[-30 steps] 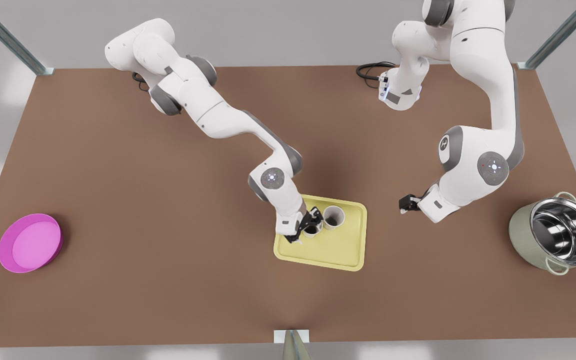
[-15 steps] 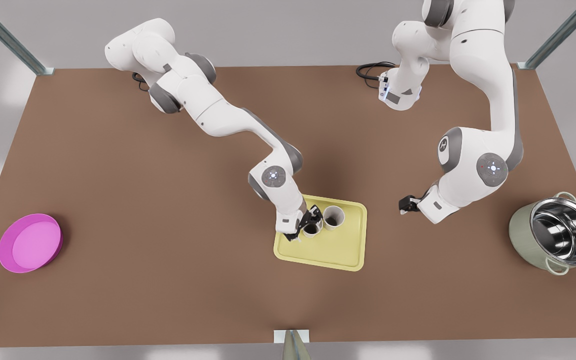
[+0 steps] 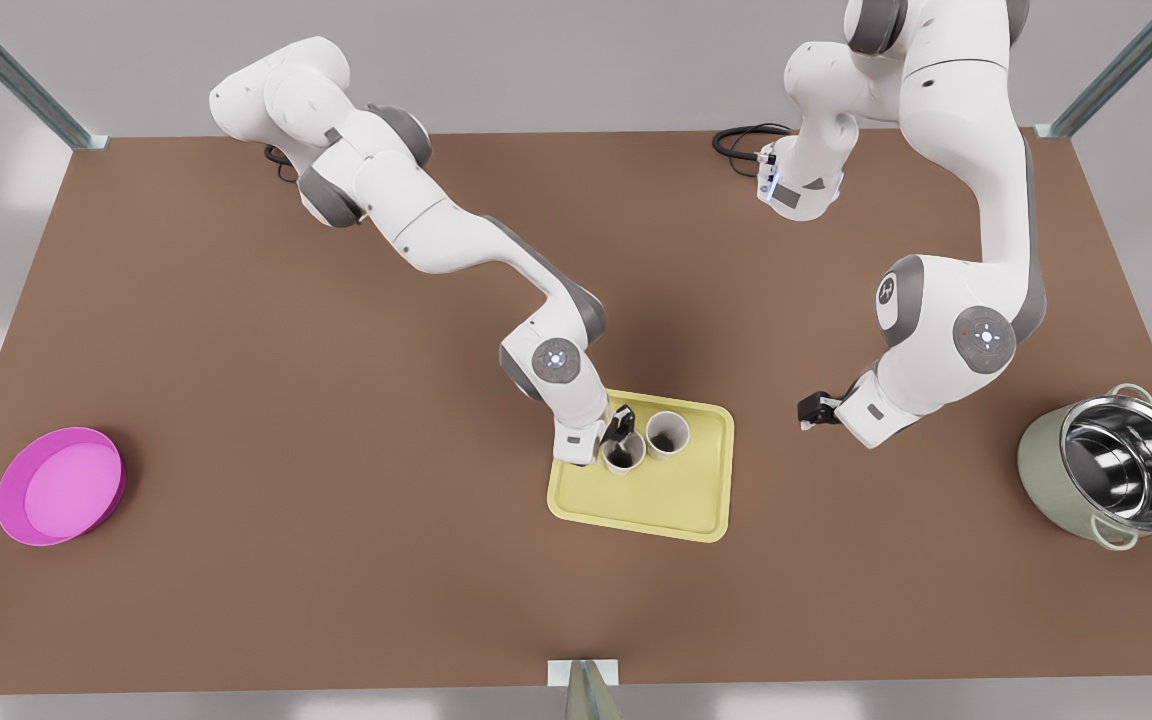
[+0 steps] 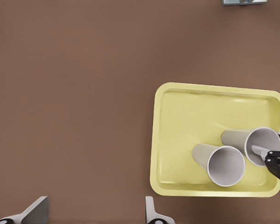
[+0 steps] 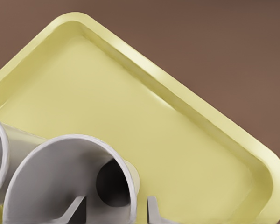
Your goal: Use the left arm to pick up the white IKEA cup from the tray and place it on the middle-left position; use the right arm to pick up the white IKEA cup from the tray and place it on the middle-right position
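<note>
Right gripper (image 3: 616, 440) half hidden behind own wrist over the tray (image 3: 676, 500), mid-table (image 3: 336, 500). Forearm angled steeply down. Fingers astride the wall of one white cup (image 3: 626, 458), one inside, one outside, tips cut off, not visibly clamped. Second cup (image 3: 667, 434) touching it, both upright by the tray's far rim. Left gripper (image 3: 808, 408) waiting well apart above bare table, spread wide.

Pale yellow tray (image 3: 671, 510) with 2 white cups (image 3: 667, 434), dark inside. Plain brown table (image 3: 336, 520). Magenta plate (image 3: 61, 487) at 9 o'clock; sage-green pot (image 3: 1044, 478), mirrored steel inside, at 3 o'clock.
</note>
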Robot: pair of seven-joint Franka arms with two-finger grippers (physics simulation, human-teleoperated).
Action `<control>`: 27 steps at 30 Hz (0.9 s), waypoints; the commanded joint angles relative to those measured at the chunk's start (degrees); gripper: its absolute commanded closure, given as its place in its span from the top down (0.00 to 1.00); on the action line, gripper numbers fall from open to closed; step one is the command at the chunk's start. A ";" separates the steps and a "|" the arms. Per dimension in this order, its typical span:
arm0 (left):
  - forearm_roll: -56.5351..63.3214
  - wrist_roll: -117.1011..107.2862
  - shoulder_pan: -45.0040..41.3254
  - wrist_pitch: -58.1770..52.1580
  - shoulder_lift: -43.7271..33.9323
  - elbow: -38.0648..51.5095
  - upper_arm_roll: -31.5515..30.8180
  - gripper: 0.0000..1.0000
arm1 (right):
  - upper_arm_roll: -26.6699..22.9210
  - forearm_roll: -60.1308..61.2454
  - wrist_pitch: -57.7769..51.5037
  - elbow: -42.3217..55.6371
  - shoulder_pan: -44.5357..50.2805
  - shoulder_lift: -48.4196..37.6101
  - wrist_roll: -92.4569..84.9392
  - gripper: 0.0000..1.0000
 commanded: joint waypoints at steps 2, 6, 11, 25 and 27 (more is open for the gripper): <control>0.06 -0.11 0.00 0.03 -0.06 0.02 0.01 1.00 | 0.30 0.12 -2.80 0.04 -0.17 -0.82 0.13 0.52; 0.06 -0.11 0.09 0.03 -0.06 0.02 0.01 1.00 | 0.21 0.03 -4.91 0.04 -0.26 -1.26 -0.04 0.40; 0.06 -0.02 0.09 0.04 0.11 0.02 0.01 1.00 | 0.30 -0.06 -7.28 0.12 -1.05 -2.05 -1.36 0.28; 0.06 -4.77 -2.81 -0.14 0.11 1.33 -0.08 1.00 | 0.74 0.12 -14.31 0.12 -2.63 -5.56 -2.68 0.14; 0.06 -4.77 -2.90 -0.14 0.11 1.42 -0.08 1.00 | 1.88 0.12 -16.06 0.21 -3.69 -6.53 -2.68 0.14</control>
